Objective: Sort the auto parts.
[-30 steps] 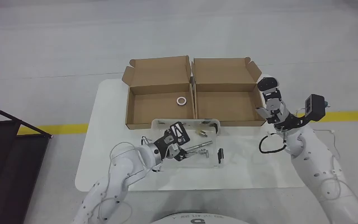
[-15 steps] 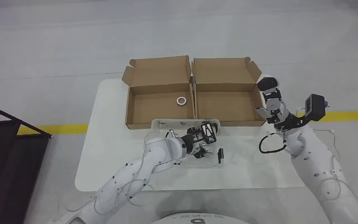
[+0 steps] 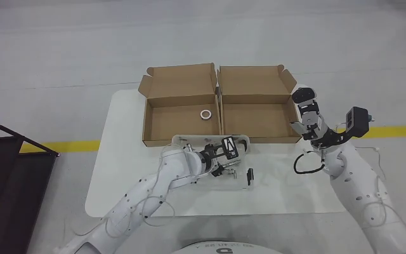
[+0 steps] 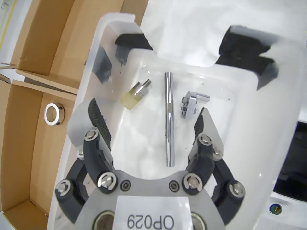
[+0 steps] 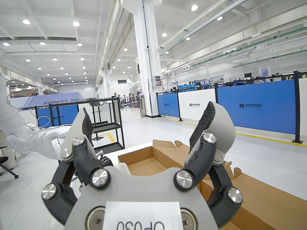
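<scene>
Pose: left gripper [image 4: 147, 107] and right gripper [image 5: 147, 107], both with fingers spread wide, nothing held.
The left arm [image 3: 152, 190] stretches forward and inward, wrist tipped down. The right arm [image 3: 346, 171] is bent and raised at the side, wrist tipped upward.

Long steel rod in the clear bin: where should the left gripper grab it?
Probably from straight above, jaws across the rod, on the stretch clear of the yellowish fitting and the bracket that flank its other half. It lies flat on the bin floor, and the open left gripper hangs over it.
</scene>
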`<state>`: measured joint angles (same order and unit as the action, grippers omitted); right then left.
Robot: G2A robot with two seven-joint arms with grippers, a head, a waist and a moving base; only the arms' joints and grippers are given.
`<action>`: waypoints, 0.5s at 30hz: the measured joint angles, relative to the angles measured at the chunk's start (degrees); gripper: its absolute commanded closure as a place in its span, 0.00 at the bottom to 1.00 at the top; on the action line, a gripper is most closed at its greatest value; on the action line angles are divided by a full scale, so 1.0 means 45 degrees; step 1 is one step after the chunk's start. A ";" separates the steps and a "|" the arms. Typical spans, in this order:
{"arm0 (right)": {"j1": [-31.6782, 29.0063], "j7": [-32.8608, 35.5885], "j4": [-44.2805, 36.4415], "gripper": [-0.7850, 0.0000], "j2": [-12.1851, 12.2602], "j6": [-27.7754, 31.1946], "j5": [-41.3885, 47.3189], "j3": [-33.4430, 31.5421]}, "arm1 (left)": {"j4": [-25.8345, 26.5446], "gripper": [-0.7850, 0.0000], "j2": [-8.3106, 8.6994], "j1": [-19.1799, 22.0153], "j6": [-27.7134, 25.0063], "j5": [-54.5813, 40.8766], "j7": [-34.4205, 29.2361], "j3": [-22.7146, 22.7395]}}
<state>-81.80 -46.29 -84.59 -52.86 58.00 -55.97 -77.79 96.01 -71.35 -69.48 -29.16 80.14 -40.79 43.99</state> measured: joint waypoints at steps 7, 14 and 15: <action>0.0000 0.0000 0.0000 0.00 0.0000 0.0000 0.0000 0.0000 | -0.0493 0.36 -0.0086 0.0133 -0.0071 -0.0159 -0.0668 -0.0310; 0.0000 0.0000 0.0000 0.00 0.0000 0.0000 0.0000 0.0000 | -0.0975 0.56 -0.0178 0.0394 -0.0279 -0.0634 -0.0754 -0.0462; 0.0000 0.0000 0.0000 0.00 0.0000 0.0000 0.0000 0.0000 | -0.1044 0.58 -0.0184 0.0439 -0.0362 -0.0717 -0.0805 -0.0467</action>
<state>-81.80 -46.29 -84.59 -52.86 58.00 -55.97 -77.79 91.32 -72.18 -67.51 -30.79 76.92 -44.41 41.89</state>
